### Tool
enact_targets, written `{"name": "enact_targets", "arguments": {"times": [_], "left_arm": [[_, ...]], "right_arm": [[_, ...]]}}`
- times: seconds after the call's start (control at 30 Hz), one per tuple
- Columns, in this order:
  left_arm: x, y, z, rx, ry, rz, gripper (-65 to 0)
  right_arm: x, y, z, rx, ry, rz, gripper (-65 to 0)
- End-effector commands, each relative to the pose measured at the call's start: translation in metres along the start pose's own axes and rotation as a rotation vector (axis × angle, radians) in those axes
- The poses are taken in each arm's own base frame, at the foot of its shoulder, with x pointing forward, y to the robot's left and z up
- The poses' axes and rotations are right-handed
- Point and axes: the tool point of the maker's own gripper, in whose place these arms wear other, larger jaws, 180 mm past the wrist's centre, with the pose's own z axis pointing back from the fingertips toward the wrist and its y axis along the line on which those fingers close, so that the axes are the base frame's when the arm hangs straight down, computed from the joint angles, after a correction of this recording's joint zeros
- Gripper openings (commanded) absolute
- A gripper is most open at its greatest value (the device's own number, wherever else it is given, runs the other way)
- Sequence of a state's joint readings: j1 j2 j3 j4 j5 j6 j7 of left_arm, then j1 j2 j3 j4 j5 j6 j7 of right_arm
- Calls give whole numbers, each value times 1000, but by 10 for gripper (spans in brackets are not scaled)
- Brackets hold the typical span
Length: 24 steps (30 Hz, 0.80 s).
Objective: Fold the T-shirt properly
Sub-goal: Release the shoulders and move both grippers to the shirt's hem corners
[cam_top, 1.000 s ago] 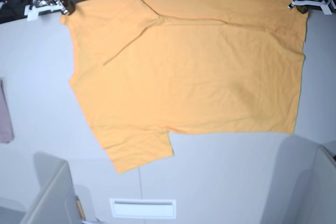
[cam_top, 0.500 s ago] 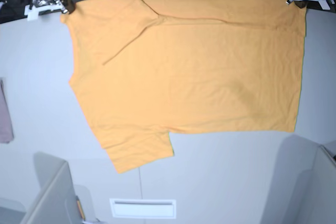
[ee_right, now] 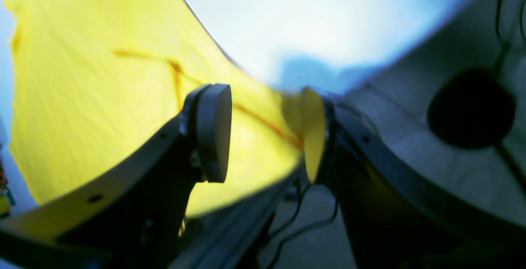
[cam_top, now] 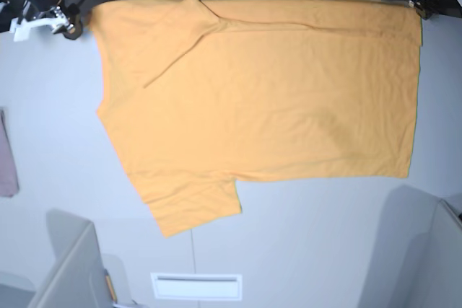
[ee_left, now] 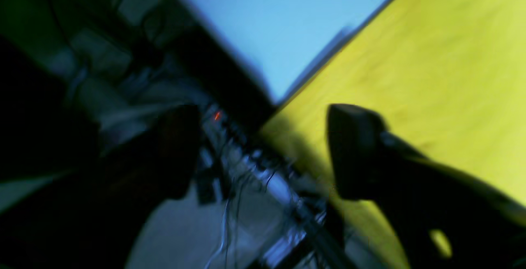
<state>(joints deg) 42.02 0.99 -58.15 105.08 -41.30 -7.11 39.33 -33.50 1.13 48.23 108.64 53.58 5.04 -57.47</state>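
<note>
Left gripper (ee_left: 263, 150): one; two dark blunt fingers standing wide apart with nothing between them (view heavily blurred), one over the shirt's edge, the other past the table edge.
Right gripper (ee_right: 267, 133): one; two rounded flat pads parted, a clear gap between them. A yellow tint on one pad; whether cloth touches it I cannot tell.
T-shirt (cam_top: 260, 99): one; plain orange-yellow soft cloth, spread flat on the table, its far edge along the table's back edge. One short sleeve juts out at the near left; a diagonal crease and a seam ridge run near the top.
Table (cam_top: 58, 135): one; smooth pale grey surface.
Small cloth (cam_top: 7, 156): one; pinkish-mauve strip at the left edge, well apart from the shirt.
Containers: none seen holding anything.
</note>
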Motion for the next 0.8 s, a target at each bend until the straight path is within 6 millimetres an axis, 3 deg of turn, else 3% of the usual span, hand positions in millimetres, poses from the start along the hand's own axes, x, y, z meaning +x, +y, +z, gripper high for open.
{"name": "enact_targets", "arguments": {"times": [0.0, 0.1, 0.2, 0.33, 0.43, 0.53, 0.63, 0.77], "left_arm": [[21, 2, 8, 6, -62, -25, -123], [45, -12, 16, -17, -134, -49, -117], [59, -29, 12, -56, -177, -40, -117], [59, -68, -5, -147, -144, -28, -118], [66, -103, -20, -231, -97, -43, -118], [77, -126, -28, -282, -88, -34, -120], [89, -142, -30, -318, -102, -19, -120], [101, -148, -32, -330, -105, -32, -138]], "right_arm": [[19, 9, 2, 23, -38, 51, -386], [41, 32, -7, 73, -67, 104, -386], [64, 61, -20, 140, -91, 153, -386], [91, 96, -56, 223, -63, 187, -386], [112, 119, -86, 266, -28, 181, -386], [135, 144, -111, 292, -3, 197, -383], [161, 170, -135, 296, -26, 241, -326], [183, 193, -171, 256, -36, 293, -263]]}}
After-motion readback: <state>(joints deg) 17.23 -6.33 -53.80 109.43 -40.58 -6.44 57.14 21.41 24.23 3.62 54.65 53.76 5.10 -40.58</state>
